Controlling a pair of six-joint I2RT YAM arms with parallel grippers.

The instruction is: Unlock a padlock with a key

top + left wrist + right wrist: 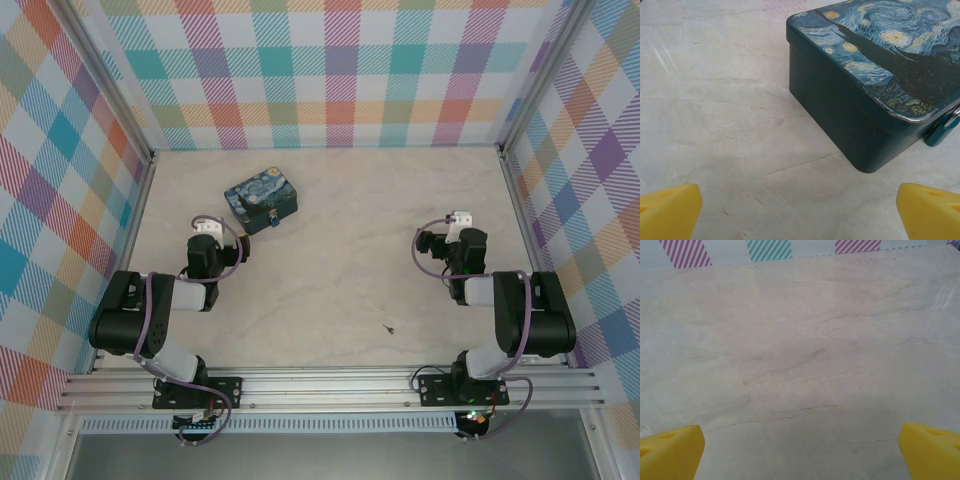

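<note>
Padlock (941,131), tiny blue body, silvery shackle, hangs on front of painted starry-night tin (865,100), ahead-right of left gripper (800,215), spread wide, empty. Right gripper (800,455) spread too; thin dark metal key (388,327) behind-left of it, flat on surface (330,270). Risk: key skids from pinch; tin slides.

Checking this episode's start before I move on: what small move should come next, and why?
Probably swing the right gripper back toward the key, which lies loose on the table nearer that arm's base. Both grippers are open and empty, and the padlock hangs at the tin in front of the left gripper, so the key comes first.
</note>
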